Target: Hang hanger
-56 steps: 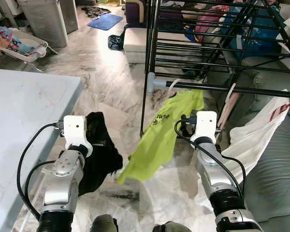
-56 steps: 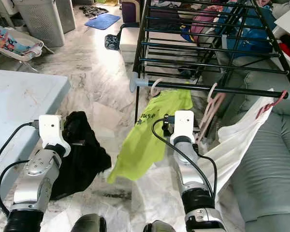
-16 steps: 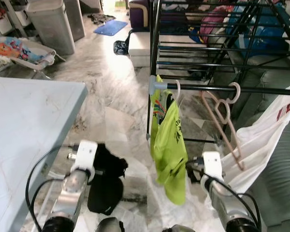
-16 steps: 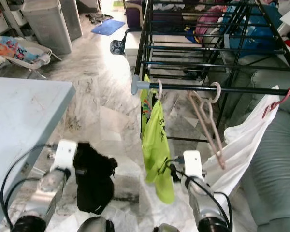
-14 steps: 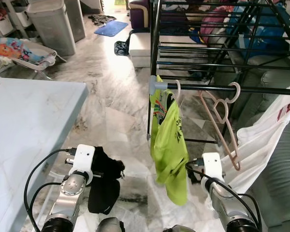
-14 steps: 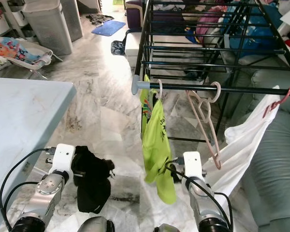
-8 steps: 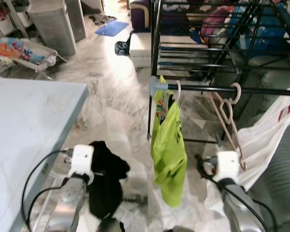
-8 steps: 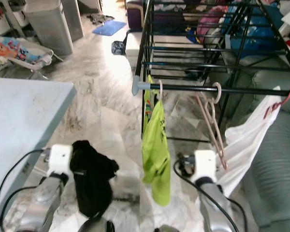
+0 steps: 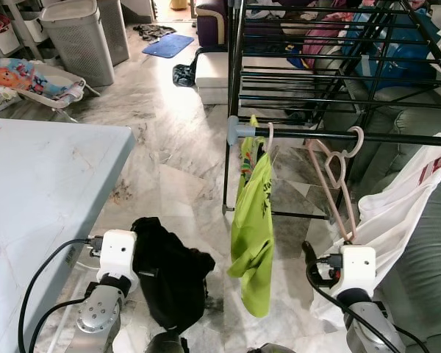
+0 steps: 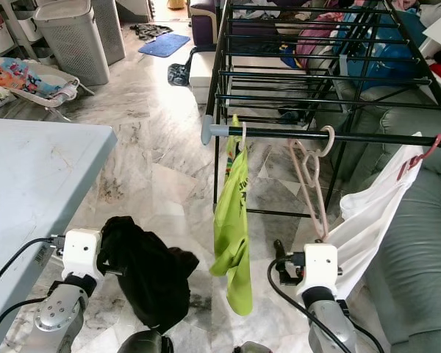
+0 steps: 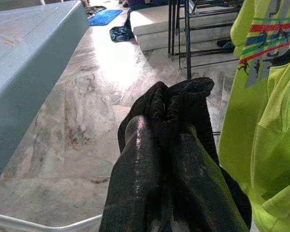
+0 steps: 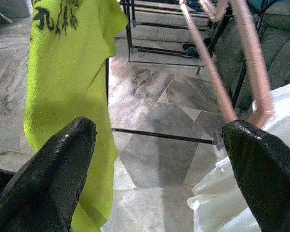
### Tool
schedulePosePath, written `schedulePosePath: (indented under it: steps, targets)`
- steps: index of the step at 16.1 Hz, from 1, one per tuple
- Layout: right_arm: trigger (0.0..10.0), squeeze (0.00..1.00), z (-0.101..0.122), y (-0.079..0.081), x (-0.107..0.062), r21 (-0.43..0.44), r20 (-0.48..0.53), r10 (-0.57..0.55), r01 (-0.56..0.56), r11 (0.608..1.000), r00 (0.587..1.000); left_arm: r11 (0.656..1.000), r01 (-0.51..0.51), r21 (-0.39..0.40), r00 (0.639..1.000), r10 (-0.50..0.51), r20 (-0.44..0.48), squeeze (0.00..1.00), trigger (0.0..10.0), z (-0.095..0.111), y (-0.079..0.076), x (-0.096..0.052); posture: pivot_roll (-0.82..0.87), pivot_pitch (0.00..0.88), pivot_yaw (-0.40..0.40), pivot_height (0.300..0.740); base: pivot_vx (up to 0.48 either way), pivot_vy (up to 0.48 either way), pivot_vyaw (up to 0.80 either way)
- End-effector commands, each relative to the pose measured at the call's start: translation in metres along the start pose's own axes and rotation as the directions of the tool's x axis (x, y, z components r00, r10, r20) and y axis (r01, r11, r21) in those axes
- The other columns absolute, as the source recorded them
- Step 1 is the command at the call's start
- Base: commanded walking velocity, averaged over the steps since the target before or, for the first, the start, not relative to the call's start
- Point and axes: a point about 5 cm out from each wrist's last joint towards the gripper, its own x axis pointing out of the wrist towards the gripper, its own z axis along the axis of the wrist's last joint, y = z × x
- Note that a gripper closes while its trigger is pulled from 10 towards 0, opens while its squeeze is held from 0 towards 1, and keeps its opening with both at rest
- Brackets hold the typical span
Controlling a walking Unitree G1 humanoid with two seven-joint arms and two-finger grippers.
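Hanger location: the hanger (image 9: 268,140) carrying the lime-green shirt (image 9: 253,220) is hooked on the near black rail (image 9: 309,134) of the drying rack (image 10: 316,66), at its left end, beside the grey end cap.
Handling, judged: the hanger is taken to be light and rigid, the shirt soft and limp; the load is expected to swing freely. Hold is best taken at the hook neck, not on the cloth.
Right gripper (image 12: 157,159): fingers are held wide apart, nothing between them, low and near the shirt hem; the pink hanger is seen just beyond.
Left gripper (image 11: 164,145): fingers are pressed together on a bunched black garment (image 9: 173,276), held low on the left.
Count, hangers: three are seen on the rail; one under the green shirt, one bare pink hanger (image 9: 338,184), one red hanger (image 10: 419,158) under the white garment (image 10: 371,213).
Count, garments: two hung, one held.
Desk (image 9: 44,191): one, near left, not involved.
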Motion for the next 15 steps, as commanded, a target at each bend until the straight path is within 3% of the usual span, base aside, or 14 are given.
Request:
schedulePosePath:
  steps: [1, 15]
  targets:
    - [10.0, 0.0, 0.0072, -0.0021, 0.0, -0.011, 0.021, -0.01, 0.01, 1.0, 1.0, 1.0, 0.005, 0.006, 1.0, -0.005, 0.002, 0.0, 10.0, 0.0026, 0.0039, 0.0032, -0.01, 0.0, 0.028, 0.74, 0.0, 0.0, 0.0]
    - [10.0, 0.0, 0.0102, -0.0042, 0.0052, -0.021, 0.02, -0.022, 0.022, 1.0, 1.0, 0.999, 0.039, 0.005, 0.999, -0.039, -0.004, 0.0, 10.0, 0.0061, -0.0036, 0.0052, -0.02, 0.0, 0.019, 0.74, 0.0, 0.0, 0.0]
